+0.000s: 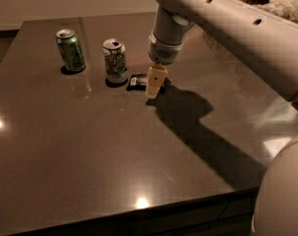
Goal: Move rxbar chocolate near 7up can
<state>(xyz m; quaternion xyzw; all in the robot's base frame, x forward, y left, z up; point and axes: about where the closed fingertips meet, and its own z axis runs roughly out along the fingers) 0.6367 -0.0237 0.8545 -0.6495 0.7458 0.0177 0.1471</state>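
Observation:
The rxbar chocolate [136,81] lies flat on the dark table, its black wrapper and white label end showing just right of the 7up can [115,60]. The 7up can stands upright, white-silver with green print. My gripper [155,84] hangs from the pale arm straight down over the bar's right end, at or just above the table, and it hides that end of the bar.
An all-green can [71,50] stands upright to the left of the 7up can. The dark brown table [89,151] stretches toward the front edge. My arm's shadow falls to the right of the gripper. Crumpled pale material [286,1] lies at the far right.

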